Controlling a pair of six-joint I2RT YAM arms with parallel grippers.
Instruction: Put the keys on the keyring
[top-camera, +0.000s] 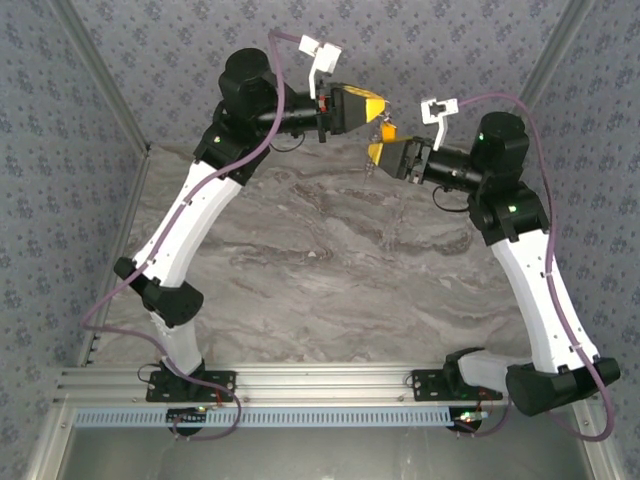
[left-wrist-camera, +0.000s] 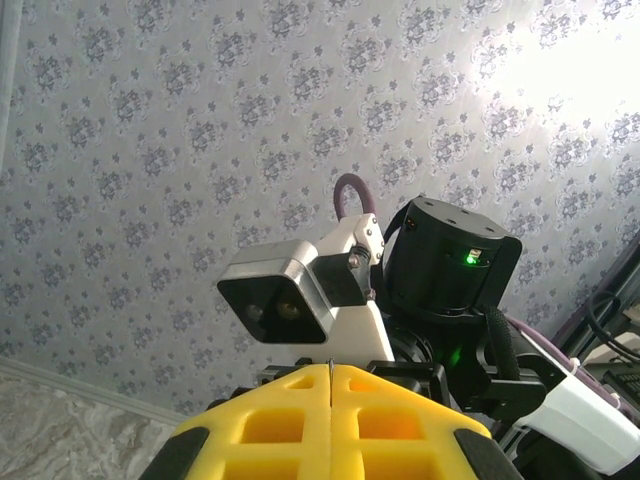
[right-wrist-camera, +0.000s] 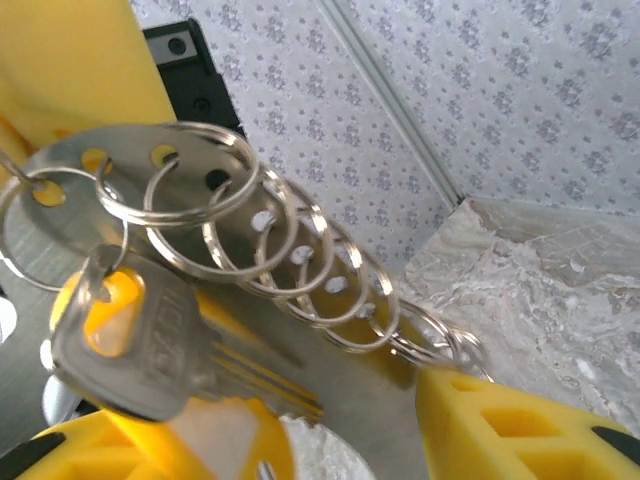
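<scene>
The keyring (right-wrist-camera: 250, 220) is a row of several silvery rings threaded through the holes of a flat metal plate (right-wrist-camera: 60, 165). It hangs in the air between both grippers (top-camera: 385, 128). A key (right-wrist-camera: 130, 340) with an open hole in its head hangs from the leftmost ring, its blade lying over my right gripper's lower-left finger (right-wrist-camera: 150, 450). My left gripper (left-wrist-camera: 330, 375) is shut, with a thin metal edge pinched between its yellow fingers (top-camera: 365, 103). My right gripper (right-wrist-camera: 350, 420) sits just below it (top-camera: 378, 152), jaws apart, the plate's lower end and the key's blade in the gap.
The grey marble table (top-camera: 330, 250) lies below, walled by patterned panels (top-camera: 80, 90) at the back and sides. In the left wrist view the right arm's wrist camera (left-wrist-camera: 300, 300) and black wrist (left-wrist-camera: 450, 260) face me closely.
</scene>
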